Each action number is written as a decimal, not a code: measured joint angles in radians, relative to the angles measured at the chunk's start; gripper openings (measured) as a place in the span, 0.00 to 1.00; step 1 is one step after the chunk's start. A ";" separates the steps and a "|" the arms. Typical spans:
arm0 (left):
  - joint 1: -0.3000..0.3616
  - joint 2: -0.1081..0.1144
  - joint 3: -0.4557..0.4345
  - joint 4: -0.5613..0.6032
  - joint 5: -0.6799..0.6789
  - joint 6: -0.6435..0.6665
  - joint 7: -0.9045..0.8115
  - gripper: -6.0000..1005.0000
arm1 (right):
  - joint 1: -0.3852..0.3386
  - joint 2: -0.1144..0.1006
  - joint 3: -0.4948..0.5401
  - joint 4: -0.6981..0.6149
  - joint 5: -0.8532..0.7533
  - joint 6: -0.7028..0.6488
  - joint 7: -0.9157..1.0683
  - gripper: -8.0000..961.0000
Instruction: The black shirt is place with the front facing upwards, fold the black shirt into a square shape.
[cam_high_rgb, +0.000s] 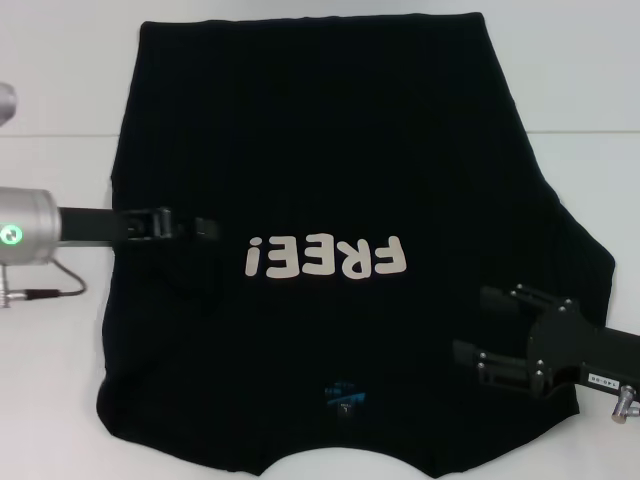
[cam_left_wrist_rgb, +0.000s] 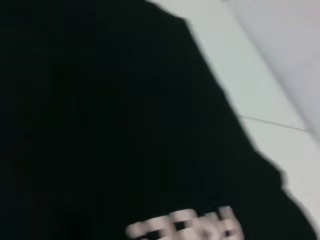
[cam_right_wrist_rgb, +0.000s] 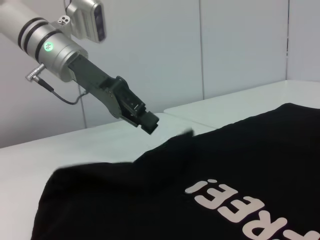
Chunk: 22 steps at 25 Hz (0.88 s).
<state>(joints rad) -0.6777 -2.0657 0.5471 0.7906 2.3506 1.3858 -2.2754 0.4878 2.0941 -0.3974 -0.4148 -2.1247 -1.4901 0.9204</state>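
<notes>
Left end effector (cam_high_rgb: 205, 227): hangs over the shirt's left part near the surface's left edge. In the right wrist view its tip sits clear above the cloth, nothing in it; can't tell whether the fingers are parted or closed.

Right end effector (cam_high_rgb: 478, 328): fingers spread apart, empty, over the shirt's right sleeve region toward the surface's near right corner.

Large plain black fabric T-shirt with white "FREE!" lettering (cam_high_rgb: 320, 150): spread front-up across the middle of the white surface (cam_high_rgb: 60, 400), collar and small blue neck label (cam_high_rgb: 343, 392) at the near edge, hem at the far edge.

Handling, my read: light, limp, zero stiffness. It'll drape and bunch and may drag on the surface. Pinch at edges, like the sleeve ends or hem corners, and lift clear before carrying across.

Count: one shirt, one label, two end effectors.
</notes>
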 joint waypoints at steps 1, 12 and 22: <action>0.000 0.001 -0.002 -0.017 -0.028 0.012 0.034 0.16 | 0.000 -0.001 0.000 0.001 0.000 0.002 0.000 0.90; 0.159 -0.012 0.001 -0.053 -0.337 0.332 0.636 0.51 | 0.011 -0.043 0.007 -0.240 -0.034 0.005 0.695 0.90; 0.229 -0.018 0.075 -0.134 -0.327 0.369 0.911 0.89 | 0.158 -0.246 -0.106 -0.335 -0.364 -0.058 1.524 0.89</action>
<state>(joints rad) -0.4489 -2.0837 0.6220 0.6565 2.0232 1.7551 -1.3647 0.6458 1.8480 -0.5036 -0.7503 -2.4886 -1.5477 2.4445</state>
